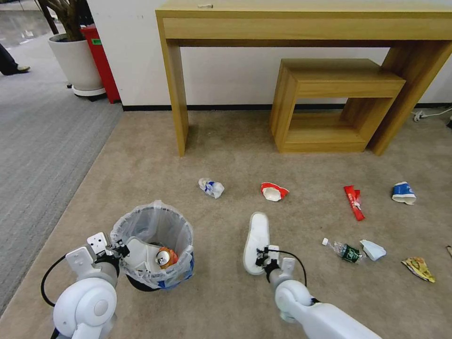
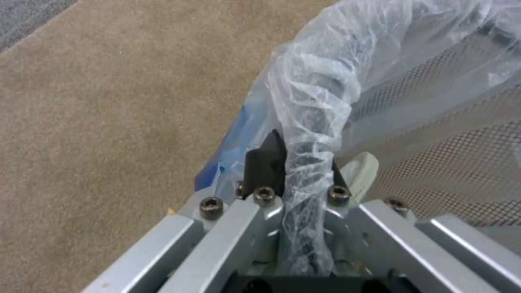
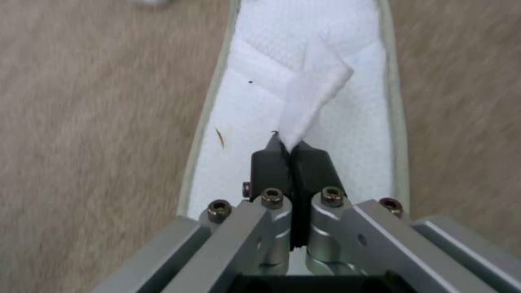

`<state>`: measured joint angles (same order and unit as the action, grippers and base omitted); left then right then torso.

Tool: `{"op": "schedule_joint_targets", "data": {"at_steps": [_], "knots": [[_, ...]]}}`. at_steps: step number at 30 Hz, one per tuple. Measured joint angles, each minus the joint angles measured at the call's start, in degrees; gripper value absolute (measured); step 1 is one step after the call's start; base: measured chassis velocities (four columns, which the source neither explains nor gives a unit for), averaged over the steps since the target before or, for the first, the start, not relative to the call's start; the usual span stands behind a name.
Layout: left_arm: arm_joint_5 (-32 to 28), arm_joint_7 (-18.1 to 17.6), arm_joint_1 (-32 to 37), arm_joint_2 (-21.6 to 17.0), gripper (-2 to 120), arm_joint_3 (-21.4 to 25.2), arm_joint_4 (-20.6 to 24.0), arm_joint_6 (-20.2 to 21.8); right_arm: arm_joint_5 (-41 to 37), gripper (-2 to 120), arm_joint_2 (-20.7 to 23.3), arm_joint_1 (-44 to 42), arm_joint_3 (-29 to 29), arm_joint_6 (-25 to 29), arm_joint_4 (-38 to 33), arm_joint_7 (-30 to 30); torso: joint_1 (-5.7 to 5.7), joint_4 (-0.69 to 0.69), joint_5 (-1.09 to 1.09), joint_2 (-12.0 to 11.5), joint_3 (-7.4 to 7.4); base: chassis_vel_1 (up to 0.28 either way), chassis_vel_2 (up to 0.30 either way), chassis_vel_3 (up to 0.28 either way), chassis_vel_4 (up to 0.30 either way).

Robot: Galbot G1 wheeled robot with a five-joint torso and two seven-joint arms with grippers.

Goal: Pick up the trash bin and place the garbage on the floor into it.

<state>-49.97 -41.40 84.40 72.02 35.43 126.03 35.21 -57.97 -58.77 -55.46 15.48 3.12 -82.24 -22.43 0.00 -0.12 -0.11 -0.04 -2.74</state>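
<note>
Slipper (image 1: 256, 240) pickup is your current step: right gripper (image 3: 290, 148) is pinched tight on its strap, lower centre of the head frame. Left gripper (image 2: 296, 162) clamps the trash bin (image 1: 153, 245) rim, lower left. Next you'd lift and carry it over the bin.

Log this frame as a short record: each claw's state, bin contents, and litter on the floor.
left claw: shut on rim of trash bin
right claw: shut on strap of white slipper
bin contents: another slipper, a can
on carpet: crushed cups, red wrapper, small bottle, yellow wrapper
</note>
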Motion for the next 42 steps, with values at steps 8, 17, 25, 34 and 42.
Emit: {"op": "schedule_joint_targets", "data": {"at_steps": [8,17,25,34,42], "knots": [[0.41,0.40,-0.06,0.00,1,-0.54,-0.47,-0.05,0.70,0,3.18,-2.25,-4.43,2.81,-6.72,2.08,0.00,0.00,-0.01,0.00,0.00,0.000,0.000,0.000,0.000],[0.49,0.49,-0.08,-0.26,1,-1.37,-0.52,-0.03,1.23,0,6.00,-2.71,-7.03,4.25,-17.00,4.76,0.00,0.00,0.00,0.00,0.00,0.000,0.000,0.000,0.000],[0.49,0.51,-0.11,-0.21,1,-1.69,-0.53,0.08,0.28,0,7.53,-1.10,-7.63,6.80,-20.22,11.76,0.00,0.00,-0.01,0.00,0.00,0.000,0.000,0.000,0.000],[0.63,0.51,-0.19,-0.26,1,-1.97,-0.82,0.15,-0.08,0,8.62,0.97,-7.04,11.35,-20.22,27.95,0.00,0.00,-0.01,0.00,0.00,0.000,0.000,0.000,0.000],[1.05,0.57,-0.25,-0.28,1,-2.62,-1.15,0.20,0.31,0,9.44,3.81,-4.70,14.31,-19.20,40.93,0.00,0.00,0.00,0.00,0.00,0.000,0.000,0.000,0.000]]}}
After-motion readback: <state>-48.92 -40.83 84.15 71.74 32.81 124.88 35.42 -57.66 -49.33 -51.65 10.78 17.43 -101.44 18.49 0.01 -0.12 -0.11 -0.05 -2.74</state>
